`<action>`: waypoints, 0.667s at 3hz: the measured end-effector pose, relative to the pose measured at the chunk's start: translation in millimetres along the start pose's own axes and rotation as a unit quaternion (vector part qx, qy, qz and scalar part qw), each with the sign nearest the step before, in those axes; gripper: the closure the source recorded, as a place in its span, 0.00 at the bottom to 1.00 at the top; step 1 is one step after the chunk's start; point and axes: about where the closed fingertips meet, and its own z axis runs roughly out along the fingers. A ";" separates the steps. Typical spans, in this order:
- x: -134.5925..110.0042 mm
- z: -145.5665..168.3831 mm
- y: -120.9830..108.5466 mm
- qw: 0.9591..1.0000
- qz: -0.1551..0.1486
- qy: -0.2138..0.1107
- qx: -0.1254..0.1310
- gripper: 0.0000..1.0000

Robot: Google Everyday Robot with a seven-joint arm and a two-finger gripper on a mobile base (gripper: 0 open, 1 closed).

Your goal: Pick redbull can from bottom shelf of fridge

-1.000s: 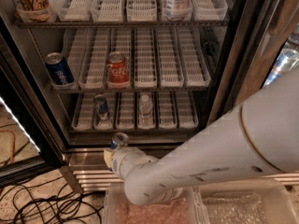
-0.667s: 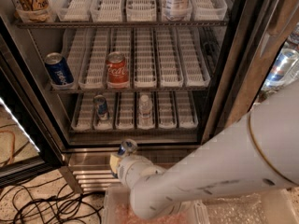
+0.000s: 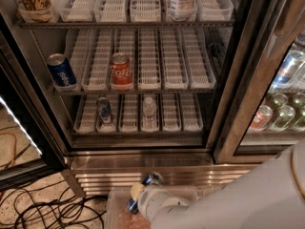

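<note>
The redbull can (image 3: 104, 110), slim and blue-and-silver, stands upright in the second lane from the left on the bottom shelf (image 3: 167, 128) of the fridge (image 3: 143, 147). The fridge door is open. My gripper (image 3: 142, 195) is low in the view, in front of and below the fridge's ribbed steel base, well away from the can on the shelf. A slim blue and silver can is held crosswise between the gripper's fingers. My white arm (image 3: 248, 199) fills the lower right corner.
A small clear water bottle (image 3: 149, 110) stands on the bottom shelf right of the can. A Pepsi can (image 3: 61, 71) and a red Coke can (image 3: 120, 70) stand on the rack above. The neighbouring cooler (image 3: 281, 109) holds several cans. Black cables (image 3: 43, 209) lie on the floor at left.
My gripper and arm have moved down and to the right, away from the fridge's base toward the bottom edge of the view. The shelf contents have not moved.
</note>
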 end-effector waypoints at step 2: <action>15.9 -3.8 4.4 1.000 0.021 0.012 -0.005 1.00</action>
